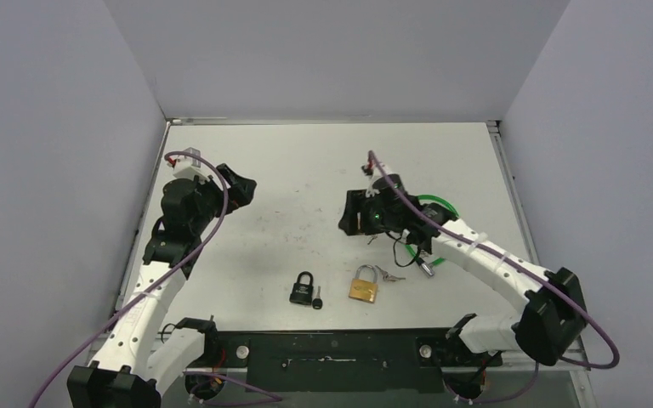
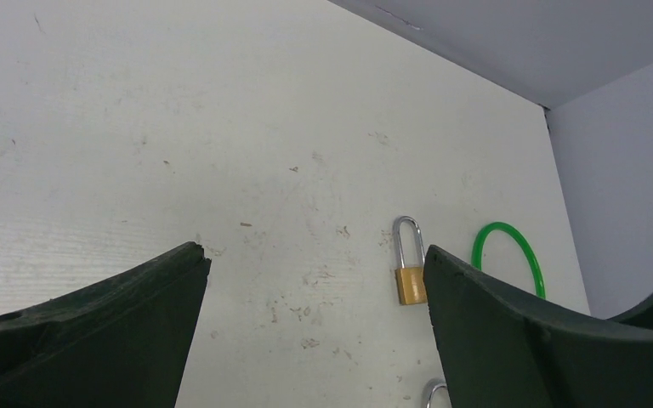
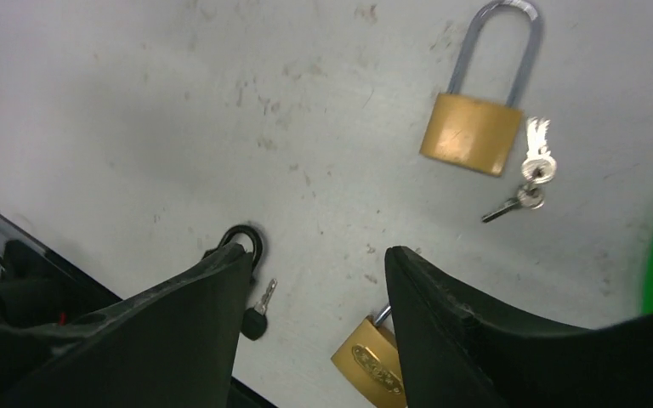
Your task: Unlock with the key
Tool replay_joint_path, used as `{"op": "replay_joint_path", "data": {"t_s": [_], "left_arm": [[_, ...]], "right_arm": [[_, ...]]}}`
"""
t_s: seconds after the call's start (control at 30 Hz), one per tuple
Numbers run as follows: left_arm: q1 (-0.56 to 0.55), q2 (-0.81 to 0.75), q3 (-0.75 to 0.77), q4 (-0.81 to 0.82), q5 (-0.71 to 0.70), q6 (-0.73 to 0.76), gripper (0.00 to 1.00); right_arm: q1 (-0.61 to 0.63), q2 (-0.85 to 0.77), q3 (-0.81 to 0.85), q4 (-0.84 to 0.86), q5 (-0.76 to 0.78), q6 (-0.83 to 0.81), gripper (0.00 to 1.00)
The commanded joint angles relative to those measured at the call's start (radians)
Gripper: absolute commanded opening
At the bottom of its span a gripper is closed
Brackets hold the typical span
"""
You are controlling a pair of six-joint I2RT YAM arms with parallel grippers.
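Note:
A black padlock (image 1: 303, 286) lies near the table's front edge with a black-headed key (image 1: 316, 300) beside it. To its right lies a brass padlock (image 1: 363, 286), and small silver keys (image 1: 388, 274) rest by its shackle. A second brass padlock with a long shackle (image 3: 476, 127) lies by another set of silver keys; my right arm mostly hides it from above. My right gripper (image 1: 354, 218) hovers open and empty behind the locks, with the black-headed key (image 3: 259, 316) showing between its fingers. My left gripper (image 1: 242, 189) hangs open and empty at the left.
A green ring (image 1: 439, 223) lies flat under my right forearm, also seen in the left wrist view as the green ring (image 2: 510, 255) beside the long-shackle padlock (image 2: 409, 265). Grey walls close in the table on three sides. A black rail (image 1: 332, 357) runs along the near edge.

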State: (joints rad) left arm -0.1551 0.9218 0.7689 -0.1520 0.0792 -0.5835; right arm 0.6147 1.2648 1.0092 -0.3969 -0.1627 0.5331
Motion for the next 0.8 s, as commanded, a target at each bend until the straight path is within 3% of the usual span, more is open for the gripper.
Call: {"op": "replay_joint_path", "data": {"t_s": [0.0,0.07,0.23,0.53,0.77], "left_arm": [[-0.009,-0.049,-0.025,0.060,0.008,-0.059,0.94],[-0.010,-0.058,-0.043,0.057,0.004,-0.069,0.93],[-0.021,-0.067,-0.070,0.051,-0.006,-0.084,0.91],[-0.036,-0.085,-0.101,0.003,-0.037,-0.087,0.90],[-0.049,-0.113,-0.127,-0.021,-0.053,-0.090,0.90]], "right_arm": [[0.178,0.133,0.037,-0.086,0.122,0.071,0.54],[0.243,0.202,0.060,-0.119,0.137,0.089,0.49],[0.342,0.316,0.090,-0.207,0.137,0.141,0.49],[0.465,0.426,0.105,-0.222,0.081,0.221,0.58],[0.541,0.511,0.179,-0.293,0.155,0.265,0.62]]}}
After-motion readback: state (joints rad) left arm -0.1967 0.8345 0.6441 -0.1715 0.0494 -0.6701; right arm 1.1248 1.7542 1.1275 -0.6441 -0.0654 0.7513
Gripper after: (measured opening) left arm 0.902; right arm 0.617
